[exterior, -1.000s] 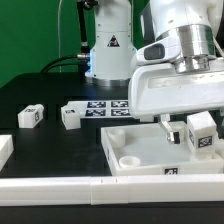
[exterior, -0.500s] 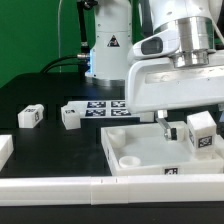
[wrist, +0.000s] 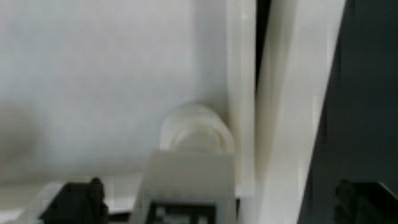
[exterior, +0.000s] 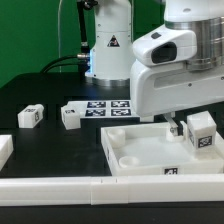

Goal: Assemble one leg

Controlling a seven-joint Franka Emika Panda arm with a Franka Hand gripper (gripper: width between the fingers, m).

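Observation:
A white leg (exterior: 203, 128) with black-and-white tags stands upright in the corner of the white tray (exterior: 140, 152), on the exterior view's right. My gripper (exterior: 176, 124) hangs just to its left, mostly hidden under the white hand. In the wrist view the gripper (wrist: 222, 203) is open, with its dark fingertips (wrist: 80, 200) far apart at the frame's edge. Between them lie the blurred top of a tagged white block (wrist: 187, 190) and the tray's rim (wrist: 294, 110). The fingers touch nothing that I can see. Two more legs (exterior: 31, 115) (exterior: 71, 116) lie loose on the black table at the left.
The marker board (exterior: 108, 105) lies behind the tray. A long white bar (exterior: 60, 187) runs along the table's front edge. Another white piece (exterior: 4, 150) sits at the far left. The robot's base (exterior: 108, 45) stands at the back.
The hand has moved a little over the tray, and the fingers still partly show beside the leg. The leg and the loose parts have not moved.

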